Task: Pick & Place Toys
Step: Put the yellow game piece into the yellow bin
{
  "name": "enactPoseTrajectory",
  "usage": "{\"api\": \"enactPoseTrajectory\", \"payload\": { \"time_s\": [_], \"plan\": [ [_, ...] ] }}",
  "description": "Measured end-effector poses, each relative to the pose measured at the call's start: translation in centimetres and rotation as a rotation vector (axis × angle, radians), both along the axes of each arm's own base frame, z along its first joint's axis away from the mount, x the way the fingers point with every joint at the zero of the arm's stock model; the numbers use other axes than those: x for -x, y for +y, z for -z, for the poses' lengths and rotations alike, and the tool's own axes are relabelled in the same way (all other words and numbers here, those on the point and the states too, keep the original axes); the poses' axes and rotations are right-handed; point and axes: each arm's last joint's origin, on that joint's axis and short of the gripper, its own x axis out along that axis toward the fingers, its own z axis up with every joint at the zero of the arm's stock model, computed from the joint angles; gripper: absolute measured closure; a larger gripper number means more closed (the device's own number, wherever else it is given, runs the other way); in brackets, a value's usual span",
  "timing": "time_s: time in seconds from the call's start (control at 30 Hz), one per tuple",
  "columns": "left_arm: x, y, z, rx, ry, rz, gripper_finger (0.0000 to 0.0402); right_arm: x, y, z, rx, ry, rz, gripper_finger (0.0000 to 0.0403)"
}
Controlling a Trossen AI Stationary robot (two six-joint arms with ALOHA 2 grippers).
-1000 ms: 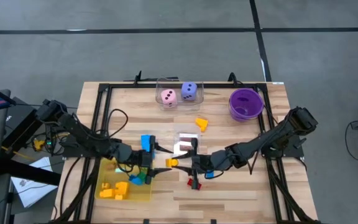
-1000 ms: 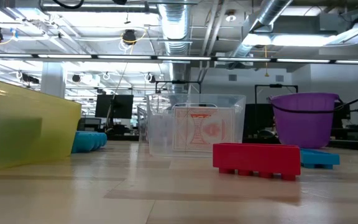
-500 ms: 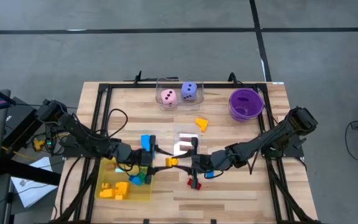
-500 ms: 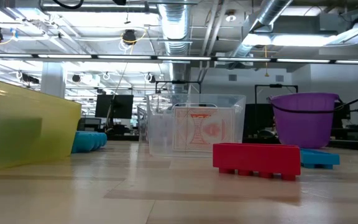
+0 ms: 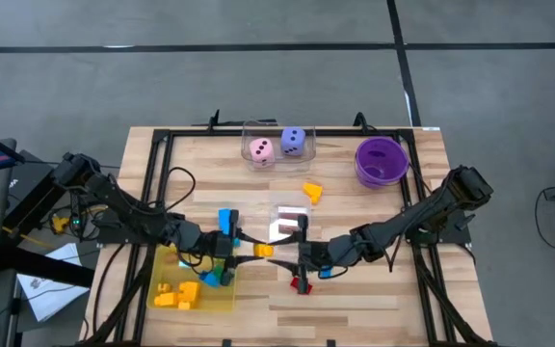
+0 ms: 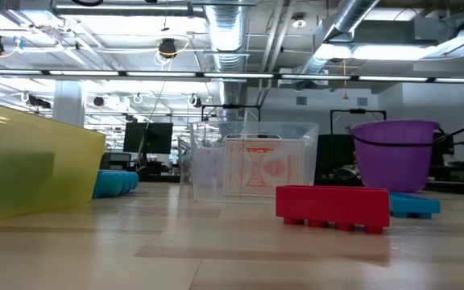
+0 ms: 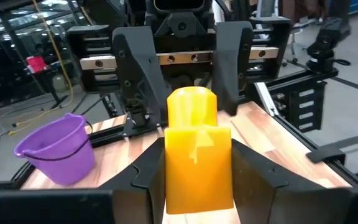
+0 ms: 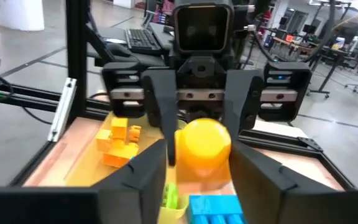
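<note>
Nearest the front edge, the yellow translucent tray (image 5: 196, 289) is sitting at the left, holding yellow-orange bricks (image 5: 177, 294). A red brick (image 5: 302, 283) is lying on the wooden table (image 5: 355, 299) just right of centre; the low view shows it in front of a clear box (image 6: 252, 169) and the purple bowl (image 6: 393, 153).

At mid-table, the two arms are meeting head-on over a yellow-orange piece (image 5: 266, 251). The left gripper (image 7: 194, 171) is pinching this piece between its fingers. The right gripper (image 8: 197, 177) is facing it from the opposite side, its fingers flanking the rounded end of the same piece; whether they are pressing it or standing just clear cannot be told. A blue brick (image 5: 227, 221) is lying just behind the left gripper.

Farther back, an orange shape (image 5: 312, 192) is resting on the boards. At the far edge, a pink die (image 5: 260, 150) and a purple die (image 5: 294, 142) are sitting in a clear container.
</note>
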Motion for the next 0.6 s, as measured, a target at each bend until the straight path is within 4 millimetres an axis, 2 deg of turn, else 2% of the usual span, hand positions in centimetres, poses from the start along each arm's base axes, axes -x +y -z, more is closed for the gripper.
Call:
{"api": "enactPoseTrajectory", "payload": {
  "time_s": [0.17, 0.27, 0.4, 0.6],
  "plan": [
    [1.2, 0.3, -0.4, 0.03, 0.07, -0.009, 0.0274, 0.4, 0.3, -0.4, -0.003, -0.007, -0.015, 0.0175],
    [2.4, 0.5, -0.6, 0.074, 0.141, -0.006, 0.0274, 1.3, 0.6, -1.4, -0.003, -0.02, -0.016, 0.0149],
    [4.5, 0.1, -0.7, 0.142, 0.246, 0.032, 0.0274, 2.6, 0.9, -2.4, 0.011, -0.006, 0.023, 0.0138],
    [7.2, -2.0, 0.2, 0.223, 0.416, 0.149, 0.0274, 5.0, 1.5, -4.3, -0.024, -0.025, 0.081, 0.0137]
  ]
}}
